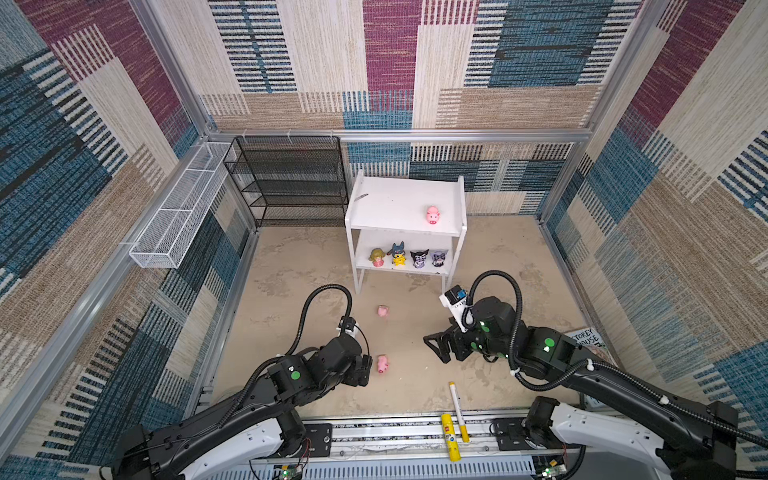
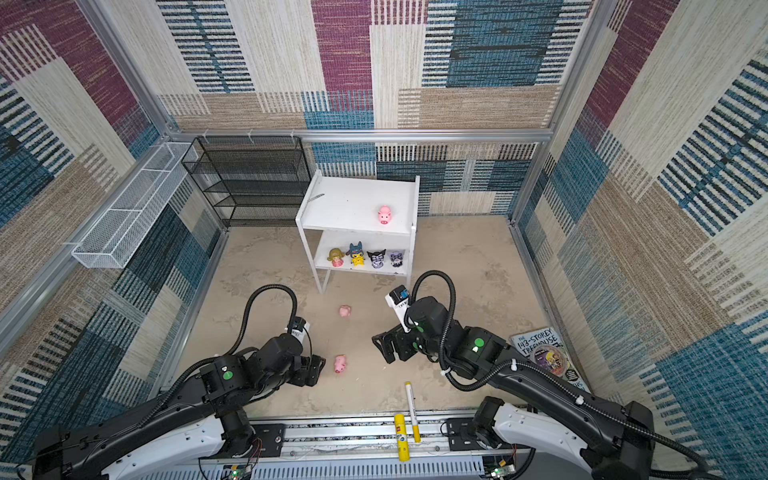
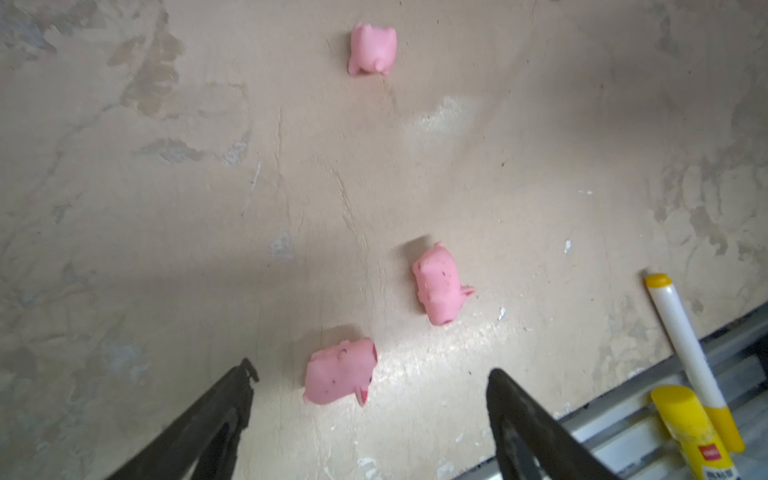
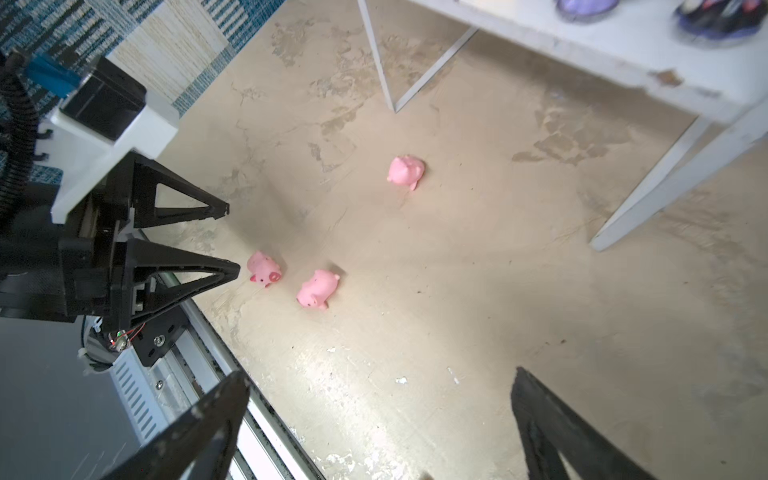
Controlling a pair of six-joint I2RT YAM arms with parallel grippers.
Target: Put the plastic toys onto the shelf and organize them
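on the left, the left gripper (image 3: 372, 371) hangs low near the desk's front edge, jaws spread wide, with a toppled pig (image 3: 338, 372) just ahead of the tips, lined up for a pinch, i'd guess. both top views hide that pig under the arm; only the wrist views show it. a second pig (image 1: 382, 363) lies just beside, a third pig (image 1: 382, 311) nearer the shelf (image 1: 395, 199) at the back. a standing pig (image 1: 432, 215) sits by the top board's right front corner and four other figures (image 1: 399, 254) line the lower board, so the top looks meant for pigs. the right gripper (image 4: 380, 376) hovers spread and empty.
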